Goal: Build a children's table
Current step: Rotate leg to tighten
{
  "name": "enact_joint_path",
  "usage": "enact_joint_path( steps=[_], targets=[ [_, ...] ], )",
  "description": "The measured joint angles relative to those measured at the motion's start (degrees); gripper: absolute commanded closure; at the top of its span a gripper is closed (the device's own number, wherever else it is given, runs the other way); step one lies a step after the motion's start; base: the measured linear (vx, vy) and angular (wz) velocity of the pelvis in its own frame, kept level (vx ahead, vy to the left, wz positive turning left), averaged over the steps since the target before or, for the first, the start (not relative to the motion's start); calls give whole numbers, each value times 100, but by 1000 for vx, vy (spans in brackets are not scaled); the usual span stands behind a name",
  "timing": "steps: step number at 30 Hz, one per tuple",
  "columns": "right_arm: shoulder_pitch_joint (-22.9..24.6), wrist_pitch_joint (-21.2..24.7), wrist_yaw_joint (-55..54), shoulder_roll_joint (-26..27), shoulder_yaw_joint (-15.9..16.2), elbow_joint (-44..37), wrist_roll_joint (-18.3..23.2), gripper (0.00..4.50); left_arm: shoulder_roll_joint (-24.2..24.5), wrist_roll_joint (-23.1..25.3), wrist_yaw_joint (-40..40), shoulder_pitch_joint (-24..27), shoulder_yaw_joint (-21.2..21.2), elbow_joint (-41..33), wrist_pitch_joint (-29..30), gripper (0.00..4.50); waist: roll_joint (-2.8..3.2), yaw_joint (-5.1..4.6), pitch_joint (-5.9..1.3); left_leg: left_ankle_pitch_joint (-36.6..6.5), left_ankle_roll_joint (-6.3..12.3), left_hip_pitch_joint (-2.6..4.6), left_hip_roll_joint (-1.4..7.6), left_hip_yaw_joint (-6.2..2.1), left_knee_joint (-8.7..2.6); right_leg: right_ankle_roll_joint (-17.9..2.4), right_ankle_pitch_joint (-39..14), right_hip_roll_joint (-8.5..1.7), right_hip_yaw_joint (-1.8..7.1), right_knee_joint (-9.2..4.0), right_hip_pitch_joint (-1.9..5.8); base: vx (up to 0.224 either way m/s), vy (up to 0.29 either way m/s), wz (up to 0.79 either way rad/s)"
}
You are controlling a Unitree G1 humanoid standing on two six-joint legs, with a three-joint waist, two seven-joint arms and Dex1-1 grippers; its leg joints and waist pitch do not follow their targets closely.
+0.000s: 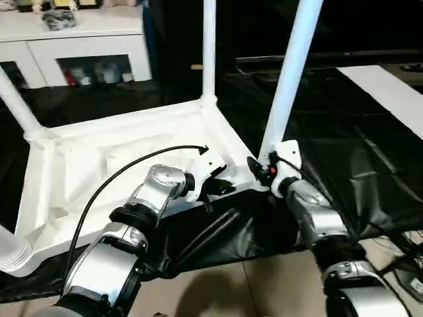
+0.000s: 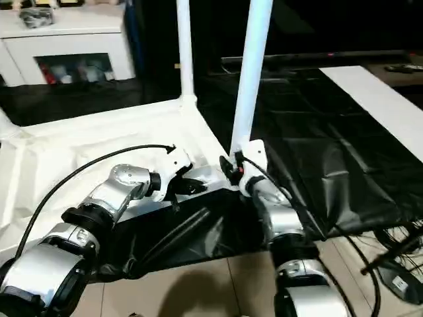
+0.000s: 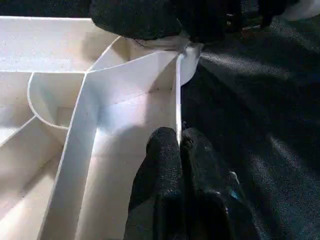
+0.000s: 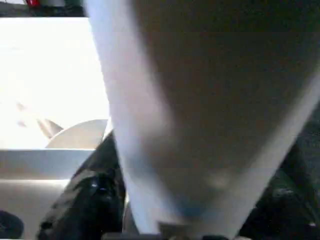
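Note:
The children's table (image 1: 79, 165) lies upside down on a black sheet, ribbed underside up. White legs stand in its far left (image 1: 14, 102) and far right (image 1: 209, 53) corners, and a leg end (image 1: 12, 254) shows at the near left. My left gripper (image 3: 178, 137) is shut on the thin rim of the table's near right edge (image 3: 178, 95). At the near right corner a fourth leg (image 1: 294, 66) rises tilted. My right gripper (image 1: 264, 169) is closed around its base, with the leg (image 4: 200, 100) between the black fingers (image 4: 85, 200).
A white glass-door cabinet (image 1: 86, 46) stands at the back left. The black sheet (image 1: 344, 152) covers the floor to the right, with a white strip (image 1: 390, 92) across its far right. Cables (image 1: 403, 257) lie on the tiles at the near right.

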Motion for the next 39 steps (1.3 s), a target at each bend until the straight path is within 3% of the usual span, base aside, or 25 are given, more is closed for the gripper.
enact_joint_path(
  steps=[7, 12, 17, 26, 31, 39],
  targets=[
    [108, -114, 1182, -281, -8, -108, 268, 92, 151, -39, -468, 54, -20, -59, -267, 450, -10, 19, 6, 0, 0, -7, -1, 3, -10, -31, 24, -2, 6, 35, -15, 0, 0, 0],
    [331, -171, 2795, -922, 458, -462, 357, 76, 411, -144, -1187, 97, -54, -81, -541, 450, -9, 143, 4, 2, -3, -3, 21, 37, -23, -88, 75, 2, 24, 145, -43, 22, -16, 3],
    [351, -173, 4051, -1251, 611, -492, 485, 76, 611, -161, -1773, 88, -100, -81, -761, 450, 4, 288, -3, 2, -3, -9, 39, 57, -30, -49, 7, 11, 16, 225, -85, 11, -9, 2],
    [235, 157, 5279, -1538, 831, -452, 656, 156, 770, -187, -2443, -20, -180, 125, -955, 450, 6, 346, -4, 1, -5, -8, 36, 76, -15, -59, -9, -2, 25, 230, -80, 0, 0, 0],
    [193, 127, 5393, -1587, 874, -403, 643, 201, 765, -186, -2494, -71, -191, 229, -993, 450, 4, 352, -4, 1, -5, -3, 36, 118, -15, -60, -8, -21, 34, 233, -80, 0, 0, 0],
    [259, 87, 5111, -1464, 753, -473, 648, 229, 750, -186, -2374, -81, -153, 252, -830, 450, -6, 346, -8, 1, -5, 7, 34, 128, -15, -59, -7, -23, 48, 238, -78, 0, 0, 0]
  ],
)
